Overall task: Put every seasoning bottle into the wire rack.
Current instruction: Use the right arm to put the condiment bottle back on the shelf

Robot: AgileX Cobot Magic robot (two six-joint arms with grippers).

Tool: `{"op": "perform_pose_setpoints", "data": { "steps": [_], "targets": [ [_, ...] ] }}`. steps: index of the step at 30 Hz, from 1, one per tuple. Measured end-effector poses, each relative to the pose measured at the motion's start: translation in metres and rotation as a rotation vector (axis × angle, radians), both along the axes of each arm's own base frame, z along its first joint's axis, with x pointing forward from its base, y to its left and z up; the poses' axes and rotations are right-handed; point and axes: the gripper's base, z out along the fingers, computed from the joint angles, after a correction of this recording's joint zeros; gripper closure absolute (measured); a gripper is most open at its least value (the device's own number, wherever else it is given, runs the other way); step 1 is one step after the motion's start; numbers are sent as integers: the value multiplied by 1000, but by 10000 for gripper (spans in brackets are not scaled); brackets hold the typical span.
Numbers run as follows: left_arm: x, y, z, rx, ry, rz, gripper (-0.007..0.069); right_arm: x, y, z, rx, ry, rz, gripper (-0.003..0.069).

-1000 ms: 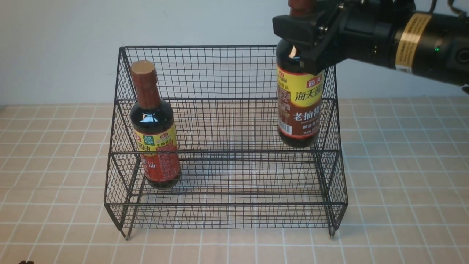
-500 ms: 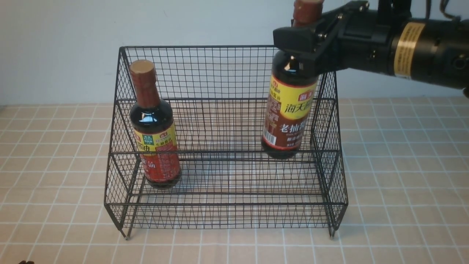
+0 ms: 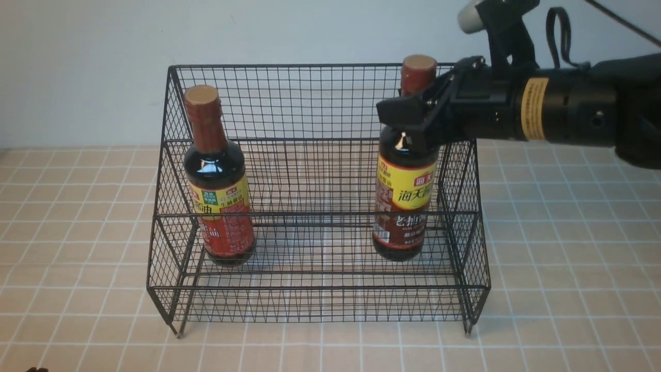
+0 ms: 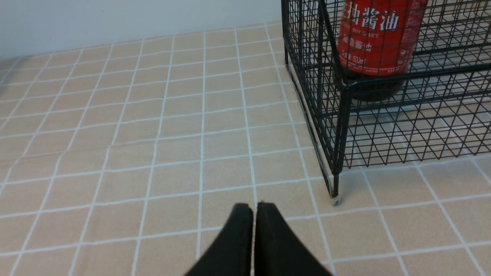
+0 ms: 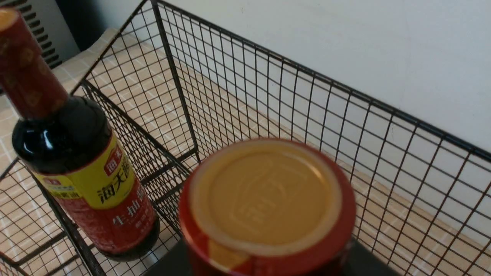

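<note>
Clamped on the neck of the yellow-and-brown bottle (image 3: 404,199), the right gripper (image 3: 413,116) had lowered it from above the wire rack (image 3: 320,289) until its base seemed to rest on the lower tier at the right end, opposite the yellow-and-red bottle (image 3: 219,191), so release looked like all that remained; the arm reached in level from the right. From the left wrist, the left gripper (image 4: 254,209) hung pressed together and empty over the tiles beside the rack's corner. From the right wrist, the held bottle's tan cap (image 5: 264,199) filled the foreground.
</note>
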Motion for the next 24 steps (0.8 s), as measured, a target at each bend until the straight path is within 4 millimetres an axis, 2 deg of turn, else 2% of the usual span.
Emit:
{"op": "perform_pose_setpoints", "data": {
  "steps": [7,14,17,18,21,23,24],
  "targets": [
    [0,0,0,0,0,0,631,5,2,-12,-17,29,3,376],
    [0,0,0,0,0,0,631,3,3,-1,28,21,5,236],
    [0,0,0,0,1,0,631,-1,1,7,49,16,-1,202],
    [0,0,0,0,1,0,631,-8,-2,19,61,-11,-8,193],
    [0,0,0,0,1,0,631,-17,-7,36,68,-48,-29,192],
    [0,0,0,0,1,0,631,-31,-16,58,69,-101,-55,195],
    [0,0,0,0,1,0,631,-34,-17,62,74,-107,-60,197]
  ]
}}
